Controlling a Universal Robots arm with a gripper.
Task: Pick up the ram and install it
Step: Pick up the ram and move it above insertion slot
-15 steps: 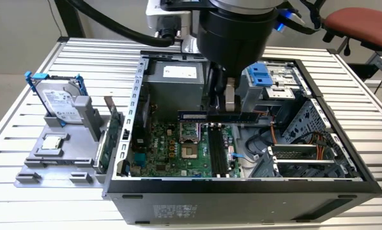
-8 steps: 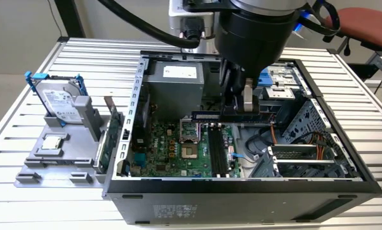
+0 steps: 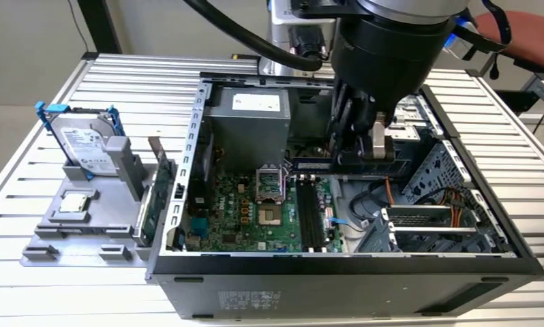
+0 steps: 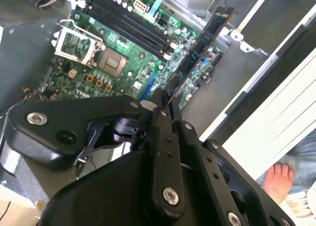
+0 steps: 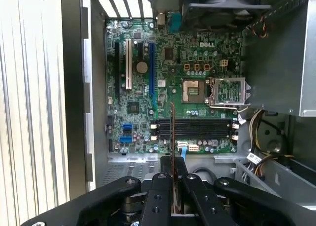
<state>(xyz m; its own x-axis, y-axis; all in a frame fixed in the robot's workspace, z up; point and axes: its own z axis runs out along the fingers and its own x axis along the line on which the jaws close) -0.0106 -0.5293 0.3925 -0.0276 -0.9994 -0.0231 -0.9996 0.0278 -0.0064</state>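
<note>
ram point(image 3: 310, 164) seemingly in hand point(image 3: 361, 158), above motherboard point(image 3: 245, 212)

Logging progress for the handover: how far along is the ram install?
Done: the ram is picked up. In hand: the tool is shut on one end of it, holding it above the motherboard inside the open case. Left: the black memory slots look empty, and the stick lies crosswise to them, not seated.

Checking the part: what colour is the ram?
The ram is dark bluish, clearest in the second wrist view.
</note>
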